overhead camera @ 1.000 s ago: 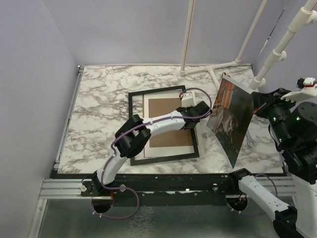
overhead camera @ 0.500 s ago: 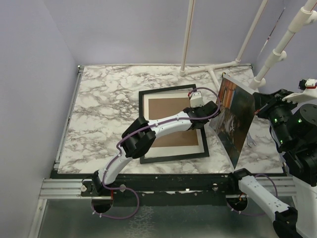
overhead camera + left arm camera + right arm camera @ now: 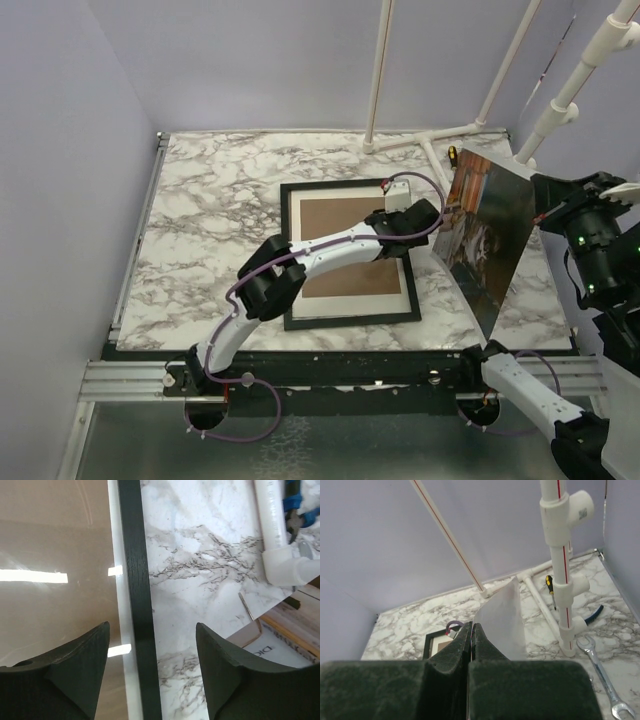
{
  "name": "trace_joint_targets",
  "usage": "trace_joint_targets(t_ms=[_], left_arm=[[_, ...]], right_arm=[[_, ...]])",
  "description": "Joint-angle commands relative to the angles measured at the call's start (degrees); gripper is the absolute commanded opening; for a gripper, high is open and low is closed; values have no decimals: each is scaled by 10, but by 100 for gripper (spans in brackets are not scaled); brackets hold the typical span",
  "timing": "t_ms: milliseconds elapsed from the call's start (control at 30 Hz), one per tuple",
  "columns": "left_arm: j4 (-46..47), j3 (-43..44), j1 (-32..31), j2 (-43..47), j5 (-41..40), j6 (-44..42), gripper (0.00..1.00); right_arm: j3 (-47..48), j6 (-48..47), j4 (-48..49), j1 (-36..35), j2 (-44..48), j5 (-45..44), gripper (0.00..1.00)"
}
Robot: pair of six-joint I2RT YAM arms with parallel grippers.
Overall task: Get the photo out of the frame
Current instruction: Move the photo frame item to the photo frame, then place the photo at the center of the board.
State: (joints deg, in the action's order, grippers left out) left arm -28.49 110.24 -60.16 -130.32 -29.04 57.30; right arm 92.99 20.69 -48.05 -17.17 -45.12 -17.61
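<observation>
The frame (image 3: 350,319) lies flat mid-table, black border around a white mat and brown board. My left gripper (image 3: 432,222) hovers over its right side. In the left wrist view the gripper (image 3: 152,645) is open, its fingers either side of the black edge (image 3: 136,595) without touching it. The photo (image 3: 490,240) stands clear of the frame at the right, tilted, picture side facing left. My right gripper (image 3: 542,208) is shut on its right edge. The right wrist view shows the jaws (image 3: 471,627) pinching the photo's white back (image 3: 502,620).
White PVC pipe stand (image 3: 430,140) crosses the far right of the table. A screwdriver (image 3: 549,587) and a wrench (image 3: 605,687) lie by the pipe (image 3: 562,555). Purple walls enclose the table on the left and the far side.
The frame slid right with my left gripper, which has now opened and let go of its edge. My right arm carried the photo a little further right.
</observation>
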Motion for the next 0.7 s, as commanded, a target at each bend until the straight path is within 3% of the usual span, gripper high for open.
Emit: trace_joint_targets(t_ms=[0, 367, 667], left_arm=[[17, -41, 30, 127, 32, -88, 70], [71, -345, 195, 412, 128, -146, 70], [75, -495, 357, 580, 179, -172, 70]], right_arm=[[59, -11, -20, 1, -12, 1, 0], [95, 53, 54, 1, -105, 250, 1], [76, 217, 266, 1, -249, 490, 1]])
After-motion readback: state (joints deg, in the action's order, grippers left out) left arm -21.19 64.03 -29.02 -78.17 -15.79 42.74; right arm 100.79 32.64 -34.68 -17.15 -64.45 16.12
